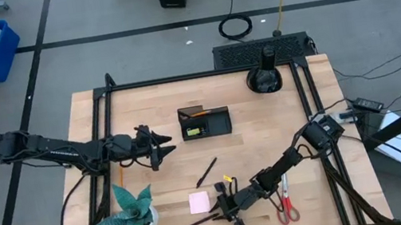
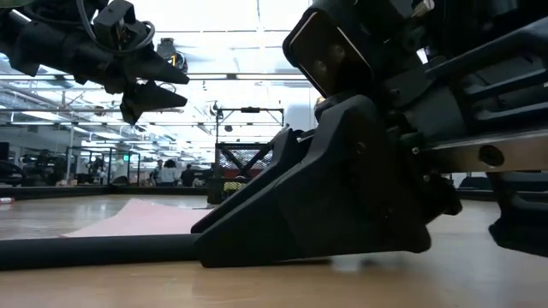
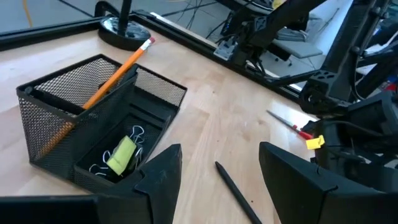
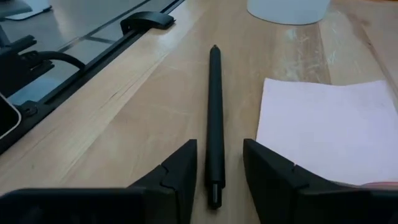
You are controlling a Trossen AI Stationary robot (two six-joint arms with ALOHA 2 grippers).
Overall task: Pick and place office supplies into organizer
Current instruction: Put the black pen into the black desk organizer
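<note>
On the wooden tabletop point(image 1: 284, 127), our right gripper point(image 1: 228, 211), fingers narrowly parted, straddles a black pen point(image 4: 213, 118) at six o'clock. Next we close and lift it toward the mesh organizer point(image 1: 204, 121) at twelve. Our left gripper point(image 1: 159, 146) hovers, fingers wide.

Two pens lie loose on the table: one point(image 1: 207, 172) near the middle, one point(image 1: 200, 222) at the front edge. One pencil point(image 3: 112, 78) leans in the one organizer point(image 1: 204, 122). One pad point(image 1: 199, 202), one pair of scissors point(image 1: 285, 200), one small yellow piece point(image 1: 227, 178), one plant point(image 1: 130, 212).
</note>
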